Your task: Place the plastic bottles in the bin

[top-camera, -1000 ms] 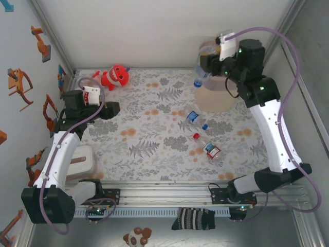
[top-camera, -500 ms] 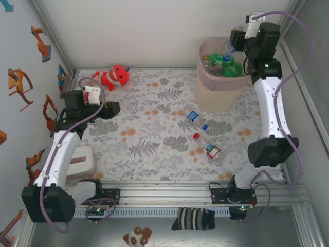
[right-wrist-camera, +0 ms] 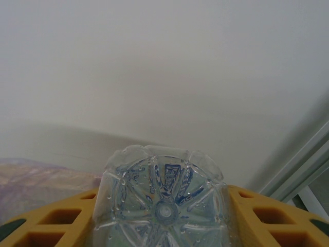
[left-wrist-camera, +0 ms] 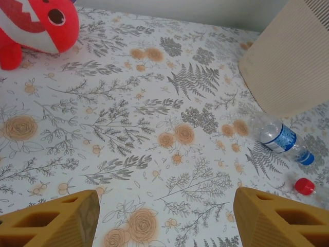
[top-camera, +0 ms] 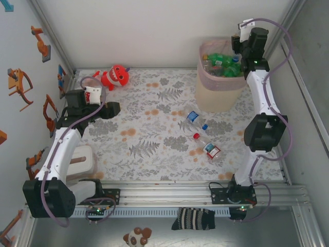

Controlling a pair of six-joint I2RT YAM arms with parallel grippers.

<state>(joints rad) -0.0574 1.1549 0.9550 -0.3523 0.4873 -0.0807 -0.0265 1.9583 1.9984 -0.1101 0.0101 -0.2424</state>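
One clear bottle (right-wrist-camera: 163, 206) sits clamped in the right jaws — light, slick, probably crushable; grip mid-body. Left jaws open, empty.

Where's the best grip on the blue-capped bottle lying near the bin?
Probably the blue-capped bottle mid-body at its label, from straight above, jaws across its width: it lies flat and diagonal, sides free, with the bin close behind.

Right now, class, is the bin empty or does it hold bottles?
It holds bottles. The top view shows green bottles and clear ones piled inside the bin, behind its pink mesh rim.
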